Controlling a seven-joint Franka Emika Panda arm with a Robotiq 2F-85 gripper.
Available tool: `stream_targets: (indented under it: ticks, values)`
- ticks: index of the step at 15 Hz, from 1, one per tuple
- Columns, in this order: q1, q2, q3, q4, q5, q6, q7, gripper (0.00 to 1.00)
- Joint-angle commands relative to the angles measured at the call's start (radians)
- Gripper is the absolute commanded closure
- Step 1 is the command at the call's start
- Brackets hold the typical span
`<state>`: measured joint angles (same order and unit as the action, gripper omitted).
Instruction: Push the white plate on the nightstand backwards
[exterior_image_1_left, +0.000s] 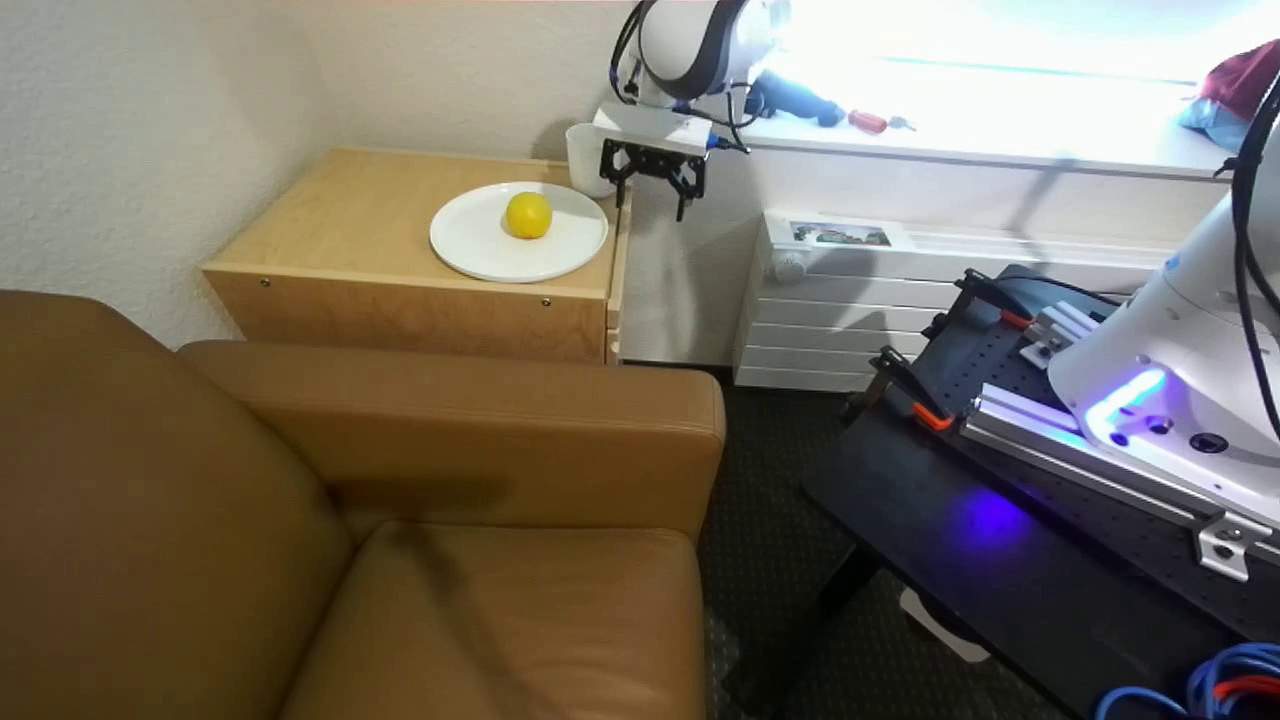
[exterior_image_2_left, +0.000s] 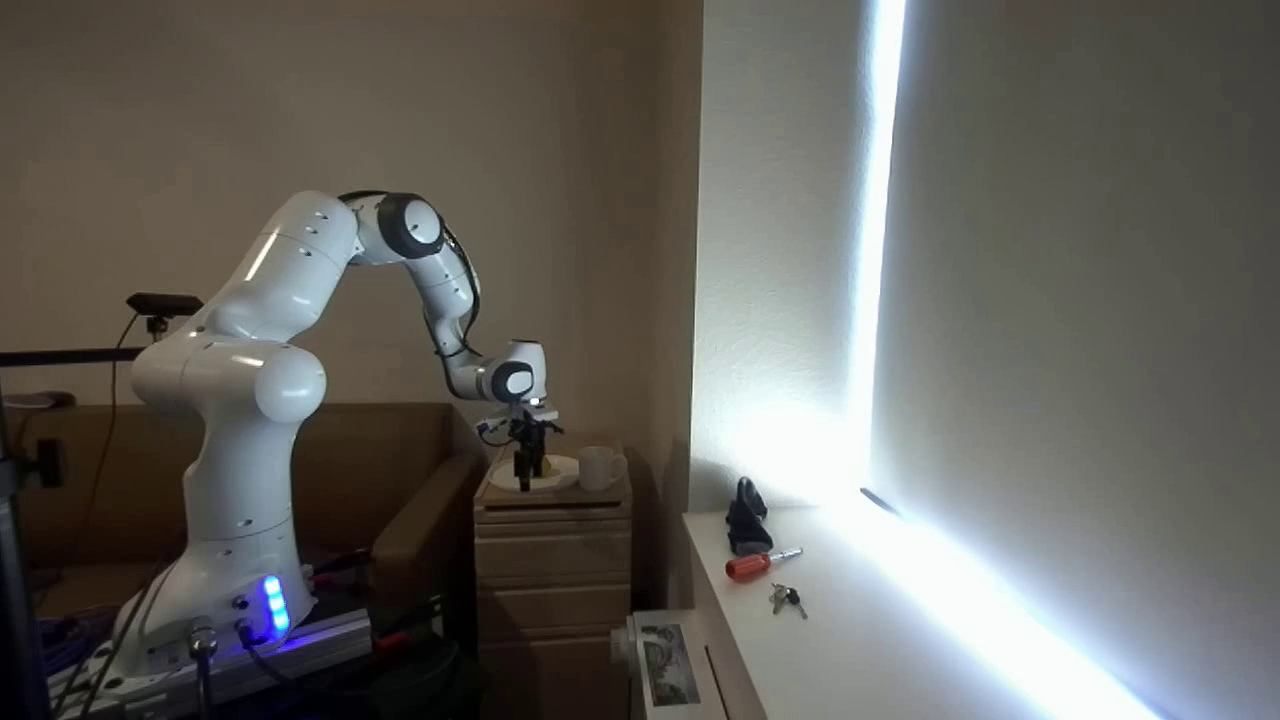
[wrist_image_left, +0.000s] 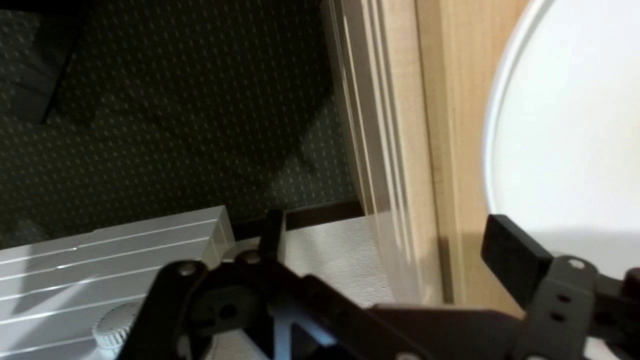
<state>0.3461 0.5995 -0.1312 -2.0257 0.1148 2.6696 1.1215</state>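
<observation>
Beside the drawer-front edge of the nightstand tabletop (exterior_image_1_left: 370, 220), the Robotiq gripper (exterior_image_1_left: 651, 208) is pointing downward, its two fingers (wrist_image_left: 516, 262) standing well spread. In the wrist view, one finger is showing in front of the rim of the white dinner plate (exterior_image_1_left: 468, 235), while its partner is showing past the tabletop's edge; whether the first is touching the rim, I cannot tell.

In both exterior views, the plate is lying flat just inward of the gripper, close to the drawer-front edge and to the front corner beside the tan leather sofa (exterior_image_1_left: 480, 430). A yellow ball (exterior_image_1_left: 528, 215) is resting on the plate, near its middle. A white mug (exterior_image_2_left: 600, 468) is standing upright just beside the plate, near the front corner away from the sofa, its handle pointing away from the plate; whether mug and plate are touching, I cannot tell.

The sofa's armrest is running along one side edge of the tabletop, and the drawers (exterior_image_2_left: 553, 560) are sitting below the front edge. Farther off, a white radiator (exterior_image_1_left: 840, 320) with a thermostat knob (wrist_image_left: 115, 327) is standing below the windowsill (exterior_image_2_left: 860, 640), where a red-handled screwdriver (exterior_image_2_left: 762, 565) and keys (exterior_image_2_left: 788, 600) are lying. The base of the Franka Panda arm (exterior_image_2_left: 240, 470) is standing on a black table (exterior_image_1_left: 900, 520), well apart from the plate.
</observation>
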Motion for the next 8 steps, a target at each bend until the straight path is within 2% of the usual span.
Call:
stream_targets:
  ticks: [1, 2, 3, 5, 8]
  values:
    - [-0.081, -0.087, 0.03, -0.072, 0.023, -0.065, -0.002, 0.0]
    - [-0.1, -0.083, 0.042, -0.076, 0.035, -0.047, -0.009, 0.0]
    - [-0.074, -0.048, 0.025, -0.033, -0.005, -0.043, 0.014, 0.0]
    - [-0.097, -0.058, 0.032, -0.044, 0.002, -0.043, 0.012, 0.0]
    - [-0.091, -0.011, 0.049, -0.016, 0.0, -0.01, 0.005, 0.0]
